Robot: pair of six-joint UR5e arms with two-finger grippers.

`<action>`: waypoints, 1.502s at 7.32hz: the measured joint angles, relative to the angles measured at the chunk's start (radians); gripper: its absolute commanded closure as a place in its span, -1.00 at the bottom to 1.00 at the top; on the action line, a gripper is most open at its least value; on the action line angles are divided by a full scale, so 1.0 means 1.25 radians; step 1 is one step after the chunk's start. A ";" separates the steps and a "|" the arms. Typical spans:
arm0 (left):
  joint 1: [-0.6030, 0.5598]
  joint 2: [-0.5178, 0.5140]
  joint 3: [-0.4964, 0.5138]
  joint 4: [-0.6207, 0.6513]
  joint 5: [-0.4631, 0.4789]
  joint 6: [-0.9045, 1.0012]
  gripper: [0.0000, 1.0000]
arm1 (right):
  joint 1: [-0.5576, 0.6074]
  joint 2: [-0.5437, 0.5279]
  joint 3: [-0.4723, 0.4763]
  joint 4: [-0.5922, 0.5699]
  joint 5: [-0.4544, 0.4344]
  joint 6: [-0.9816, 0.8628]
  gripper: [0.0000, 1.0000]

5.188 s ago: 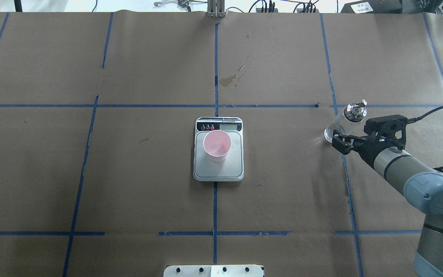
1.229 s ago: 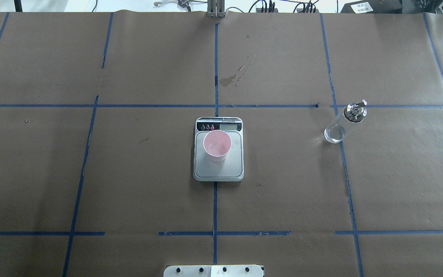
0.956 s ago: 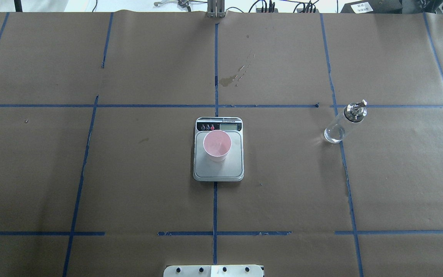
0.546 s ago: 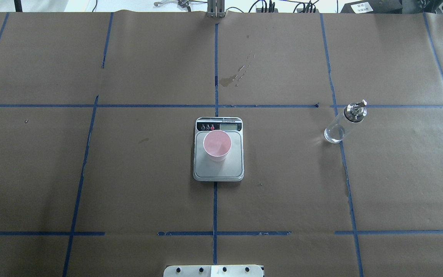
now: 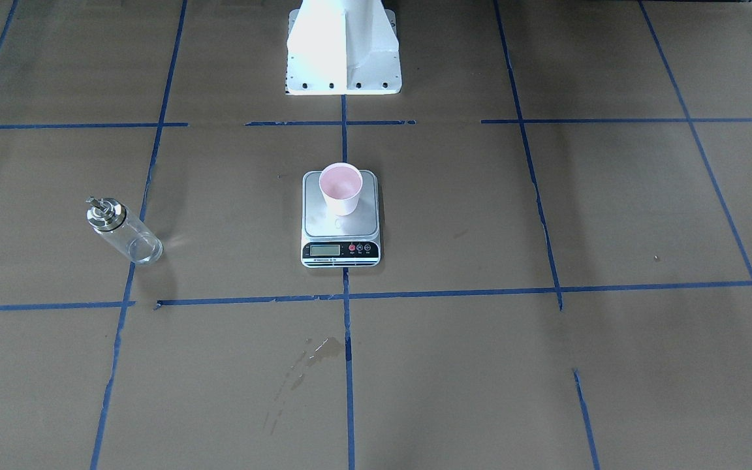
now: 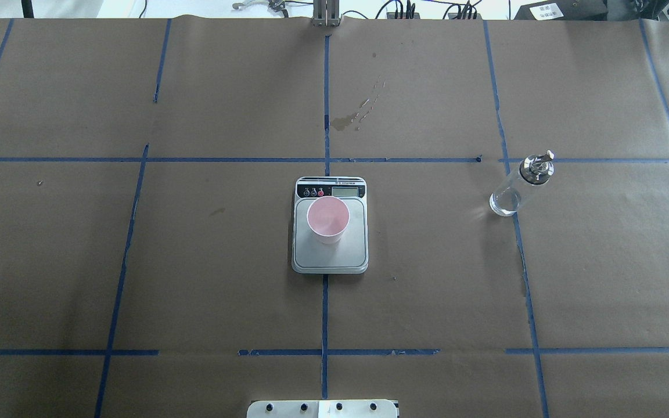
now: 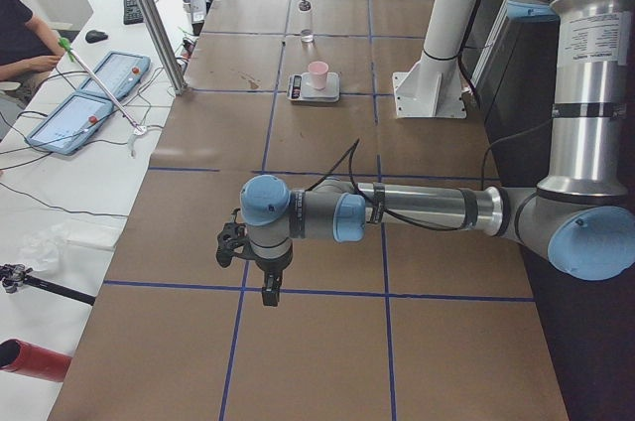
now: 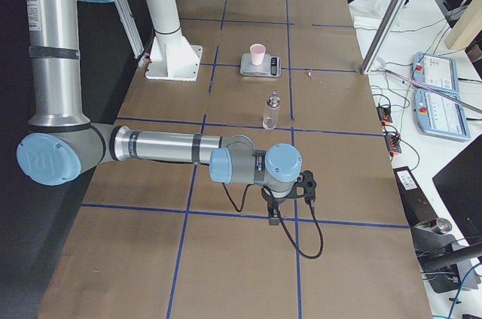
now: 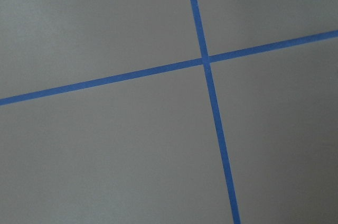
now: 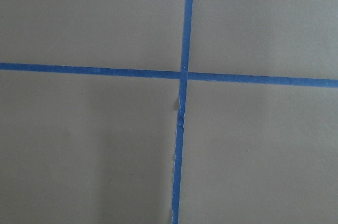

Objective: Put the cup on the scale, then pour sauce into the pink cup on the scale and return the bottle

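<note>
**Legible text, numbers, brands, signs:** none in any view.

**Marks present but unreadable:**
- Scale [image 6: 334, 258]: the LCD display [image 6: 344, 192] sits at its 12 o'clock edge in the overhead view. Its digits are too faint to make out.
- Black strip [image 5: 341, 256] on the scale: it carries fine white print, too small to read. The captions under the three round buttons [image 5: 359, 248] are also too small.
- White label [image 6: 544, 9]: it is on a dark box [image 6: 567, 10] past the far edge of the bench [image 6: 195, 261], at 1 o'clock from the scale. Its dark characters are blurred.
- Printed sticker [image 7: 585, 39]: it is on the upright section of the left arm [image 7: 417, 208], with lines of small print that are unreadable.
- A like sticker [image 8: 35, 9] is on the right arm [image 8: 158, 146], also unreadable.
</note>
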 measured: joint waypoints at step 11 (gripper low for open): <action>0.000 -0.007 -0.007 -0.011 -0.004 -0.037 -1.00 | 0.000 -0.006 -0.001 0.002 0.000 0.001 -1.00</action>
